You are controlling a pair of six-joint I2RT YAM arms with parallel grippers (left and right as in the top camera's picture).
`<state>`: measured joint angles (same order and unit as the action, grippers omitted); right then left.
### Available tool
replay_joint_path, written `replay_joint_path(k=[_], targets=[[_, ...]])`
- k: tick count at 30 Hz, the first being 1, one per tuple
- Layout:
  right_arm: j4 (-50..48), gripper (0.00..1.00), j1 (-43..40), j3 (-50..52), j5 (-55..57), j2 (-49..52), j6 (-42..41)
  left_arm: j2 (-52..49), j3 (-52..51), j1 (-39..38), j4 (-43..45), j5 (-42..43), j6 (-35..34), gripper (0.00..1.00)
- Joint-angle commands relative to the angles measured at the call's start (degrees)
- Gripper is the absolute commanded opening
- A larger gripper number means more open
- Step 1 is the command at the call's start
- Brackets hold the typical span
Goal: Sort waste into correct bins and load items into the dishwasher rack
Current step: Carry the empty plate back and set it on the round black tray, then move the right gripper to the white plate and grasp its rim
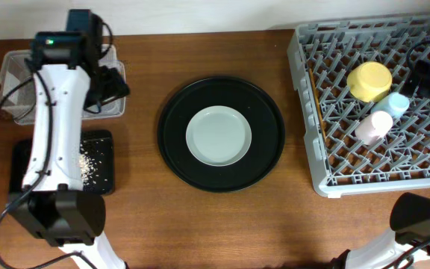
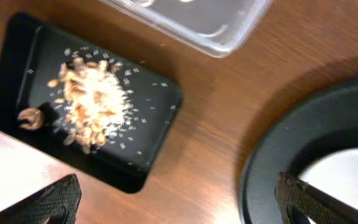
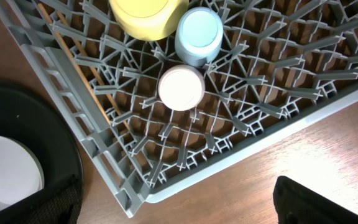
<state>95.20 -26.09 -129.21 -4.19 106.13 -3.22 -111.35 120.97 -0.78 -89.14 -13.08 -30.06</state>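
- Grey rack [image 1: 304, 112], right of frame, held yellow bowl [image 1: 369, 81], blue cup [image 1: 398, 103] and pink cup [image 1: 374, 125].
- Pale plate [image 1: 218, 135] sat on round black tray [image 1: 172, 134], centre.
- Scraps [image 1: 88, 161] lay in shallow black tray [image 1: 104, 178], lower left.
- Left gripper [image 2: 176, 190] and right gripper [image 3: 176, 196] were spread, empty.

1. A round black tray [image 1: 172, 134] lies flat near the middle of the surface [image 1: 222, 232]. Its raised rim runs unbroken all the way round.
2. The surface is brown wood with a streaky grain running side to side.
3. In the left wrist view, a blurred arc of the tray [image 2: 269, 155] fills the lower right corner, on the wood [image 2: 229, 87].
4. In the right wrist view, the tray's edge [image 3: 55, 143] sits at lower left, with wood [image 3: 247, 186] at lower right.
5. A pale strip [image 1: 200, 15] runs beyond the surface's far edge.
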Motion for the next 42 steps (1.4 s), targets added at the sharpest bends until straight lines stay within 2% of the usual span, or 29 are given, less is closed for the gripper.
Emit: replay_joint_path(k=[1,4,9,11,13,17,20,24,32,36,39,42], targets=[[-0.04,0.98,-0.17,0.04,-0.81,0.15,-0.7,-0.17,0.15,2.38,-0.31,0.17,-0.33,0.99],[-0.26,0.98,-0.17,0.04,-7.19,0.15,-0.7,-0.17,0.15,2.71,-0.31,0.17,-0.33,0.99],[2.14,0.98,0.02,0.28,-34.64,0.15,-0.68,-0.17,0.15,2.71,-0.31,0.17,-0.31,0.99],[2.14,0.98,2.1,1.27,-39.63,0.15,-0.68,-0.17,0.15,2.71,-0.31,0.17,-0.33,0.99],[1.92,0.98,6.91,2.56,-36.48,0.2,-0.22,-0.17,0.15,2.71,-0.31,0.17,-0.33,0.99],[0.94,0.98,19.5,6.32,-19.85,0.39,-0.31,-0.17,0.15,2.71,-0.31,0.17,-0.31,0.99],[-1.11,0.98,27.08,9.55,-15.15,0.44,-0.7,-0.17,0.15,2.71,-0.31,0.17,-0.33,0.99],[-9.27,0.98,36.13,14.29,-9.57,0.48,-0.68,-0.17,0.15,2.71,-0.31,0.17,-0.33,0.99],[-17.42,0.98,43.01,15.8,-8.83,2.14,-0.87,-0.17,0.15,2.71,-0.31,0.17,-0.33,0.99],[-23.52,0.98,45.27,22.56,-8.66,6.51,-8.74,-0.17,0.15,2.71,-0.31,0.17,-0.31,0.99],[-30.21,0.86,45.29,28.68,-8.61,9.38,-14.16,-0.17,0.15,2.71,-0.31,0.17,-0.33,0.99],[-34.21,0.71,45.2,32.57,-8.61,10.88,-16.11,-0.17,0.15,2.71,-0.31,0.17,-0.31,0.99]])
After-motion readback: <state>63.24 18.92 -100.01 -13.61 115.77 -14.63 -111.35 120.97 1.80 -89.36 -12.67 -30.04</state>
